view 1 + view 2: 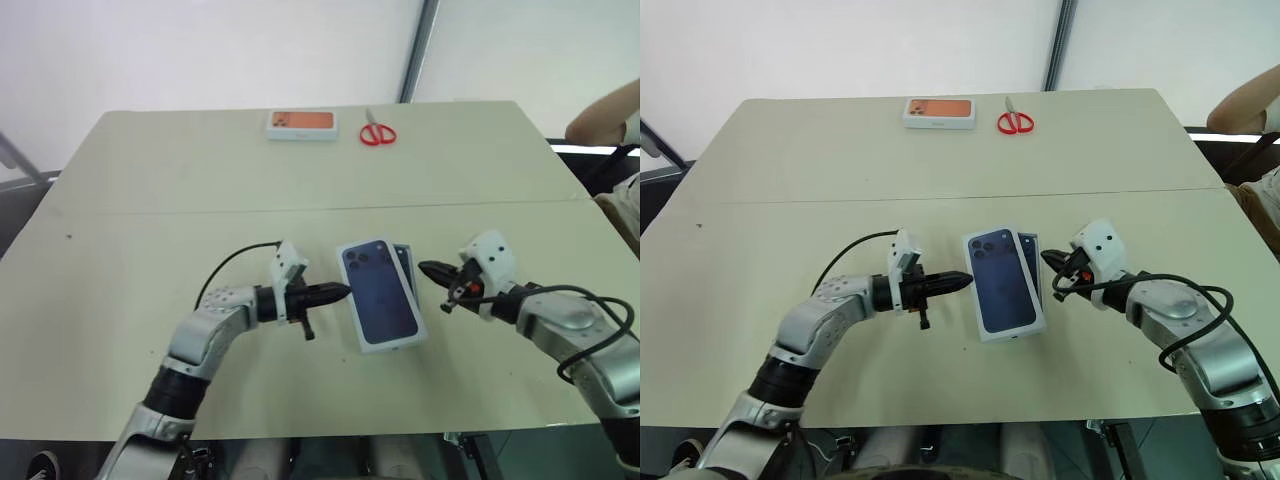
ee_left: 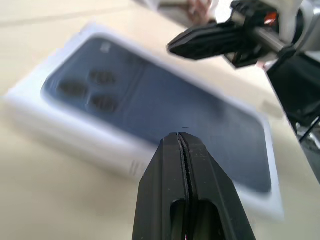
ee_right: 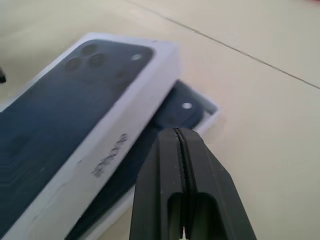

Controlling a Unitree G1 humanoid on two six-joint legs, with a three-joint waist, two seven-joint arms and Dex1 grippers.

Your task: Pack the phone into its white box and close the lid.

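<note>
On the left, our left tool (image 1: 340, 293) has its fingers pressed together on nothing, its tip just beside the lid's left long edge. At the middle of the counter (image 1: 150, 200) the lid (image 1: 380, 292), printed with a dark phone picture on top, sits askew over the white box (image 3: 212, 107), which peeks out along its right side with the phone (image 3: 182, 107) lying inside. The lid's long axis runs away from us, tilted slightly leftward at the far end. On the right, our right tool (image 1: 430, 269) is also shut and empty, pointing at the exposed box edge from just beside it. We judge both tools about equally near; squaring the lid down calls for nudging it rightward, which favours the left one
</note>
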